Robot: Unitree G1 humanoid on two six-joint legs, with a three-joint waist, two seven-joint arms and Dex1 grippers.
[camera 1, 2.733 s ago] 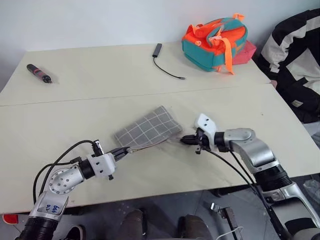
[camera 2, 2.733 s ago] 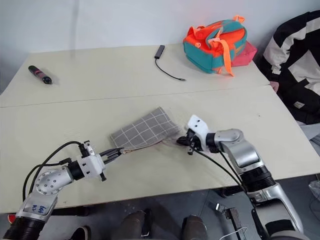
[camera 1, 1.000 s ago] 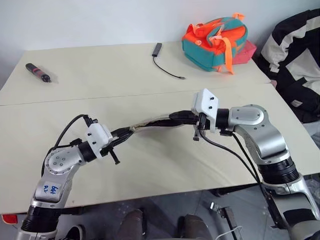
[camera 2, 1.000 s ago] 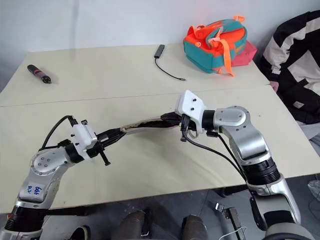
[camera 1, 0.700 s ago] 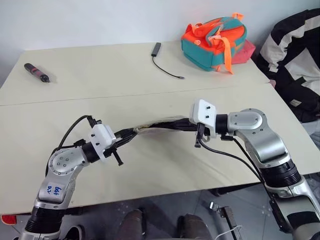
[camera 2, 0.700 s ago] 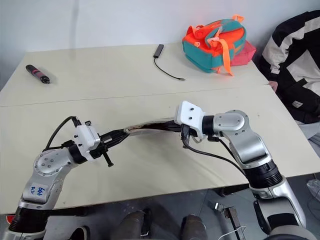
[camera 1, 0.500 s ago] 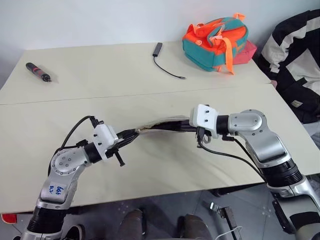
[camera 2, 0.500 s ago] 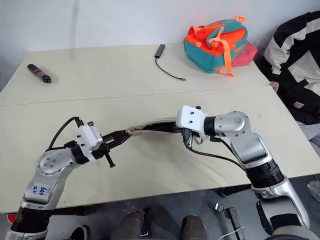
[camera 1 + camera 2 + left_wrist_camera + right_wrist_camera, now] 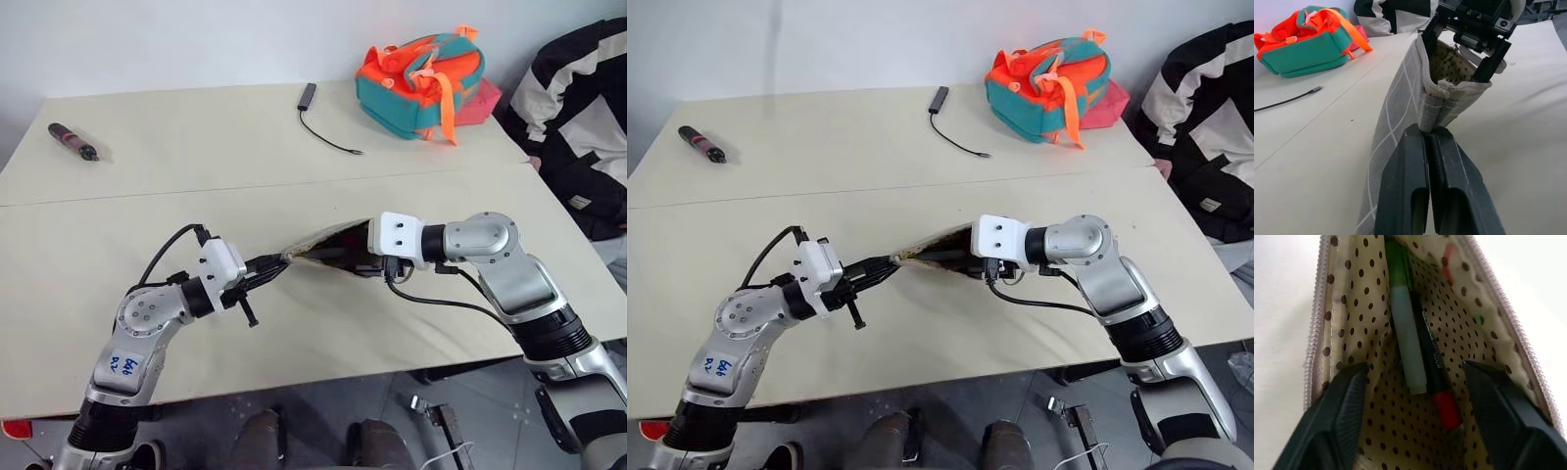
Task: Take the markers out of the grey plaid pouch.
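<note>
plain test room: pale tables [image 9: 118, 245], blank wall [image 9: 196, 39].

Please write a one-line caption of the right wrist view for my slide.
Open right hand inside the pouch, fingers either side of a green marker and a dark red-ended marker.

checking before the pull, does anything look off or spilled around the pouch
Nothing is spilled or damaged. The grey plaid pouch hangs above the table, its corner pinched in the shut left gripper. The right gripper has its jaws spread inside the pouch's mouth. The green marker and the red-ended marker lie inside, side by side.
</note>
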